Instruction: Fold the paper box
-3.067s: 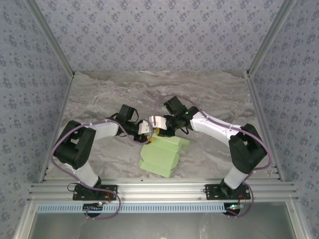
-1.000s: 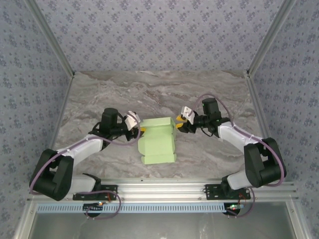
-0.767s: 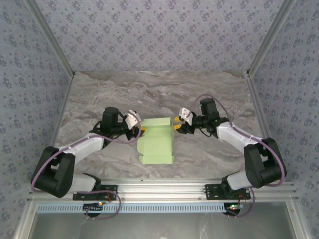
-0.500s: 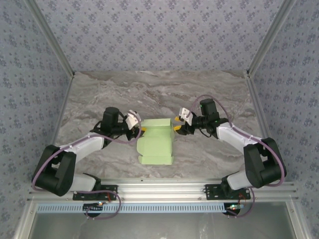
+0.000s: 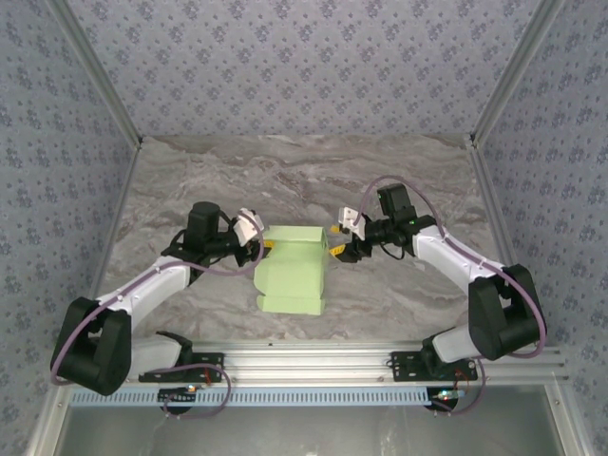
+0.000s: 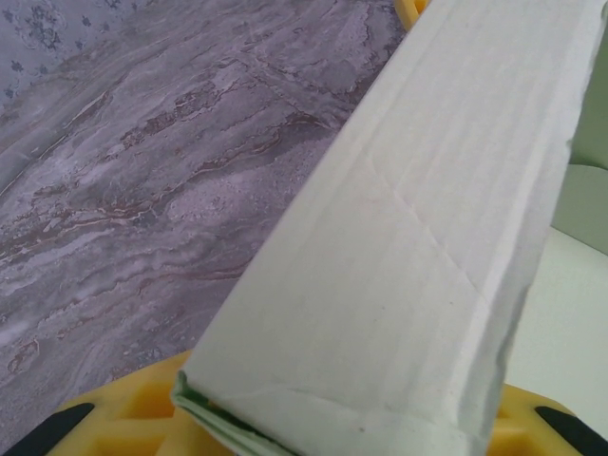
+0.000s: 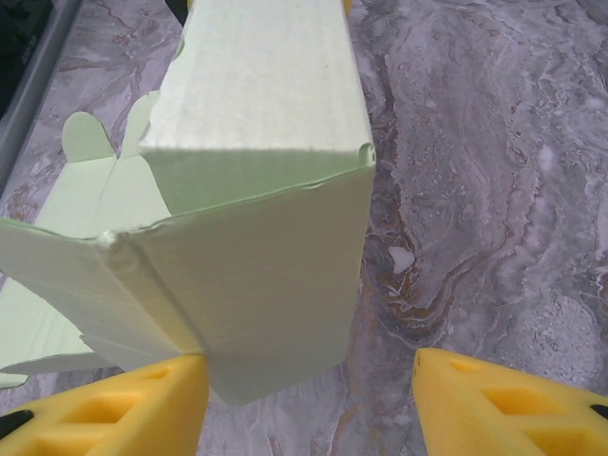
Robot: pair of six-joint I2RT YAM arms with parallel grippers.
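paper box between jaws half-formed: tube raised, tabbed flaps flat on bench; left jaws clamp its wall, right jaws parted, gripping nothing; ends unclosed.

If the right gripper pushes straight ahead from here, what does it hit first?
Most likely the paper box: its end panel stands right ahead of the right gripper, between its open jaws.

Pale green paper box, part-folded, on marble desk; left gripper and right gripper flanking far corners.
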